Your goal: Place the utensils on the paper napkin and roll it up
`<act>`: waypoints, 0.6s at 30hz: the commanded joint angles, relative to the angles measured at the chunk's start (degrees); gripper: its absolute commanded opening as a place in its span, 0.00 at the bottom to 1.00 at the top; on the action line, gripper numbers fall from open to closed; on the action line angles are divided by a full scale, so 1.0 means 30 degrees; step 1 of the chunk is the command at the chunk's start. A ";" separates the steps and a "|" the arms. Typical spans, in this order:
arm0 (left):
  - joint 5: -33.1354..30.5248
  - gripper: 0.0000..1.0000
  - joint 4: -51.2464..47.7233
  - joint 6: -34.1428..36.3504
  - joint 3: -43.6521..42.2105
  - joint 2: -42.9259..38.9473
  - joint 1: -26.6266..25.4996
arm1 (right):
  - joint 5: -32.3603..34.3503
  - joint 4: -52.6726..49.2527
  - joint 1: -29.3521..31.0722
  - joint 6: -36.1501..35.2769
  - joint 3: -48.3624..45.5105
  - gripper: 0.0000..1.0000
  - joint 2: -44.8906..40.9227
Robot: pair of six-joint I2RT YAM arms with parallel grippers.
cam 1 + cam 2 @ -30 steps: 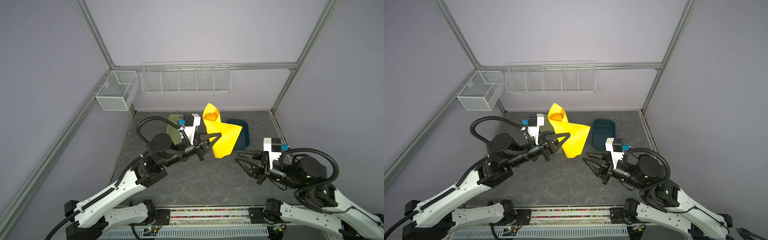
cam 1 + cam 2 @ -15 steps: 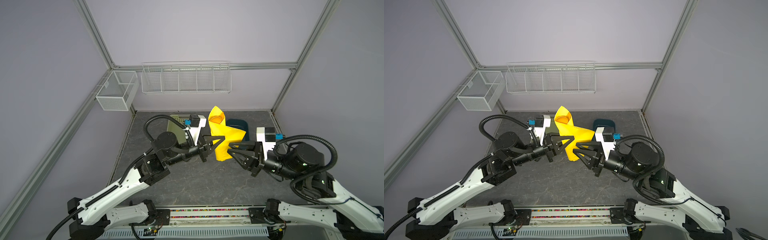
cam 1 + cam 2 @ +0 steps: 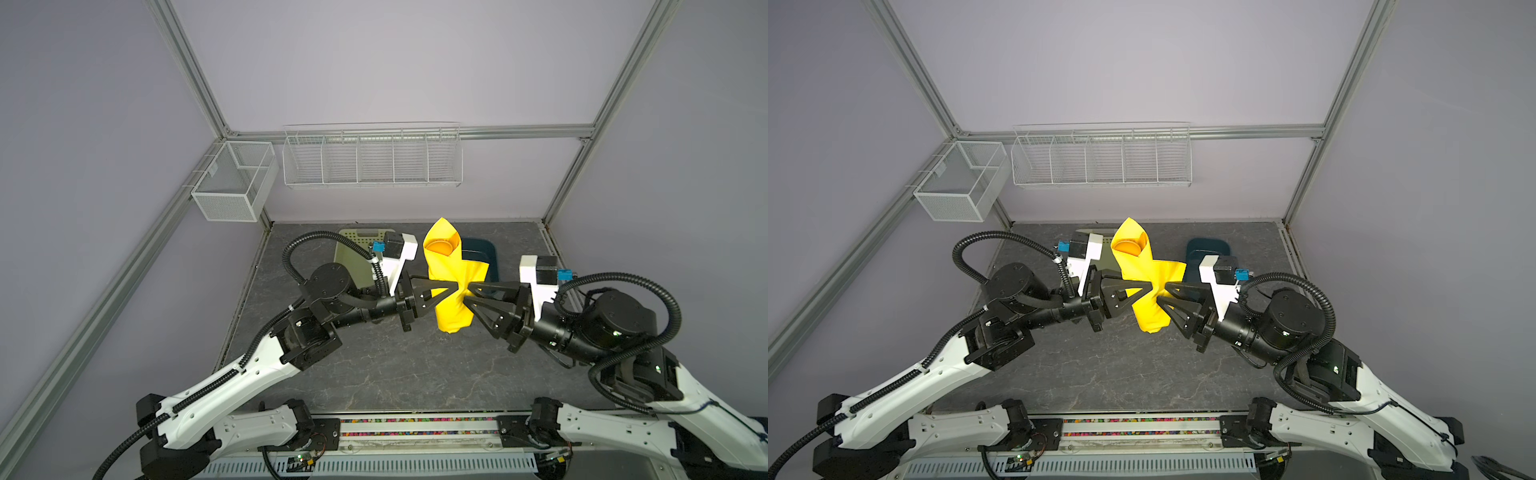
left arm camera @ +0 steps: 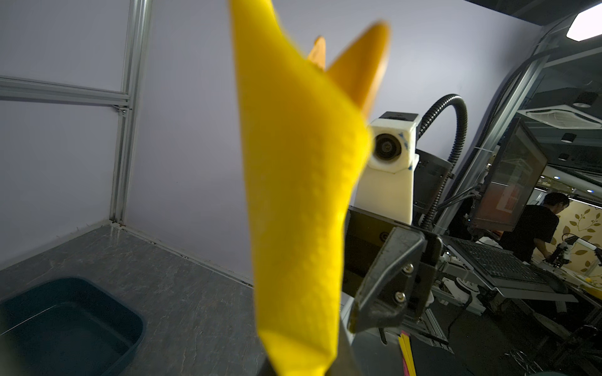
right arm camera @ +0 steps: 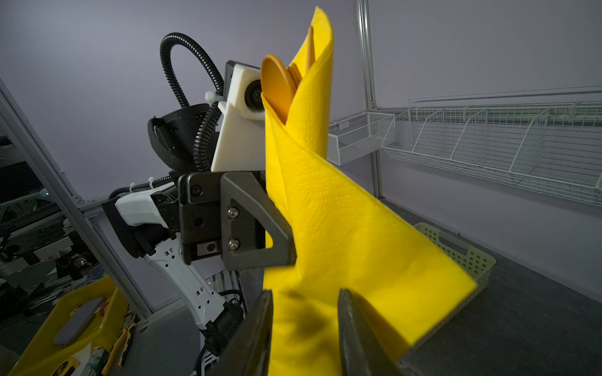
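Left jaws: pressed together, pinching paper napkin (image 3: pixel 452 270) mid-roll | right jaws: astride roll's lower part, cannot tell whether clamped | napkin: upright over counter (image 3: pixel 374 365) | utensils (image 3: pixel 440 248): inside, orange tips showing at top.

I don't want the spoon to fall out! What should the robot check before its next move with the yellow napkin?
1. Left gripper shut on the paper napkin: ok.
2. Right gripper: jaws open, one on each side of the napkin's lower part: ok.
3. Utensils inside the roll: orange tips show at the top, ok; all three in there, cannot tell.
4. Roll finished: not ok, a loose corner sticks out sideways.
5. Roll held upright, open end up: ok.
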 commanded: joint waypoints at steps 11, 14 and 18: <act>0.0863 0.00 0.1207 -0.0427 0.0685 0.0070 0.0080 | -0.1593 -0.0361 0.0022 -0.0209 -0.0321 0.42 0.0187; 0.0995 0.00 0.1221 -0.0434 0.0788 0.0133 0.0080 | -0.1786 -0.0314 0.0010 -0.0126 -0.0485 0.43 0.0223; 0.1101 0.00 0.1285 -0.0485 0.0852 0.0192 0.0080 | -0.2171 -0.0350 0.0009 -0.0115 -0.0504 0.44 0.0299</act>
